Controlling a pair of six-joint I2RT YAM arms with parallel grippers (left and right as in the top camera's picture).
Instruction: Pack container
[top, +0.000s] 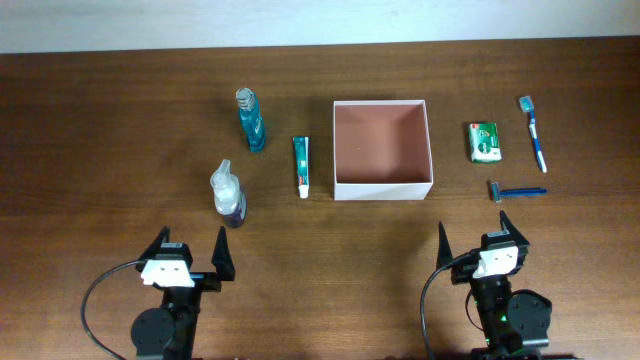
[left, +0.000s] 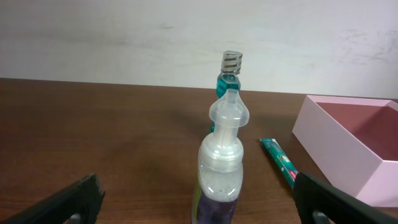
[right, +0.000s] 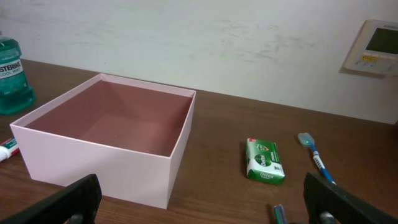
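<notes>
Evidently packing has not begun: the container (top: 383, 190) sits empty mid-surface, the left end effector (top: 192, 240) and right end effector (top: 474, 232) gape wide at the near edge, so next probably comes grasping the pump bottle (top: 228, 195).

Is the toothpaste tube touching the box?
Apart. The overhead view shows a clear strip of bare table between the toothpaste tube and the box.

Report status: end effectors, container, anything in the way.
Left end effector open, right end effector open, both holding nothing. Container empty, upright, mid-table. Pump bottle stands directly ahead of left end effector; nothing between right one and container.
</notes>
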